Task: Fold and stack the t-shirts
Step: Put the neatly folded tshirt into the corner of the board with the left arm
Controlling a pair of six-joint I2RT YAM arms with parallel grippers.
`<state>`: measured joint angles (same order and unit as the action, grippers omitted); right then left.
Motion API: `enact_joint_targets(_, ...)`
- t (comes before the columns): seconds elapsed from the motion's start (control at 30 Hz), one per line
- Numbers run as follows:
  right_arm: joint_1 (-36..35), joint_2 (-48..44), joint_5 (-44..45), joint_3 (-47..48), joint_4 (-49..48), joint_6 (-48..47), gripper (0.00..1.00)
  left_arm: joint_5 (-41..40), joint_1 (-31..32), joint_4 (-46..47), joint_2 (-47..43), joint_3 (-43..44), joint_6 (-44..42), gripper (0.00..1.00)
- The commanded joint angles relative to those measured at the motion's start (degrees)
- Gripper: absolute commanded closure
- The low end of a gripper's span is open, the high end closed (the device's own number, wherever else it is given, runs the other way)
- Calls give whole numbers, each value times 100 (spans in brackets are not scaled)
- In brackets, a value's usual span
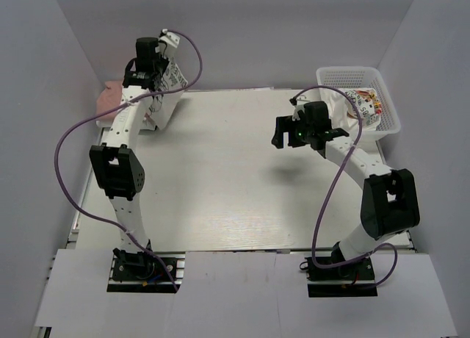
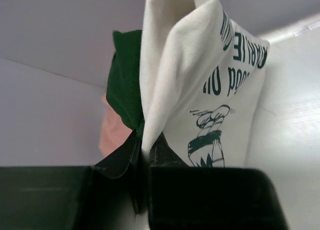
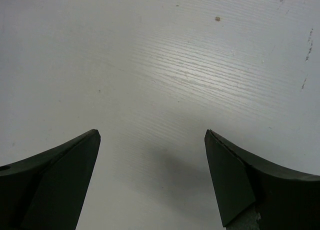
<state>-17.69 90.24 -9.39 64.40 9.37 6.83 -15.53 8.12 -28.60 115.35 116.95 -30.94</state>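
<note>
The large white t-shirt with dark green sleeves and lettering [image 1: 167, 84] hangs bunched from my left gripper [image 1: 153, 72] at the table's far left corner. In the left wrist view my gripper [image 2: 142, 145] is shut on a fold of this shirt [image 2: 200, 80], next to its green sleeve [image 2: 125, 80]. The salmon-pink shirt [image 1: 110, 97] lies just behind it against the left wall and also shows in the left wrist view [image 2: 112, 132]. My right gripper [image 1: 297, 136] hovers open and empty over bare table at the right; the right wrist view [image 3: 152, 135] shows only tabletop between its fingers.
A white plastic basket [image 1: 389, 110] stands at the far right corner with white cloth bearing a colourful print [image 1: 367, 103] inside. Grey walls close in the table on the left, back and right. A purple cable [image 1: 73, 132] loops beside the left arm.
</note>
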Motion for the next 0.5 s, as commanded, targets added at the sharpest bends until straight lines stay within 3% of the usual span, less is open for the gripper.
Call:
enact_joint_targets(0.0,3,160,-124,301,-5,-77,9,-91,-152,-40,31,924,-289,100)
enact_joint_targets(0.47,-15,371,-274,538,188,-68,9,33,-934,723,224,803,-255,100)
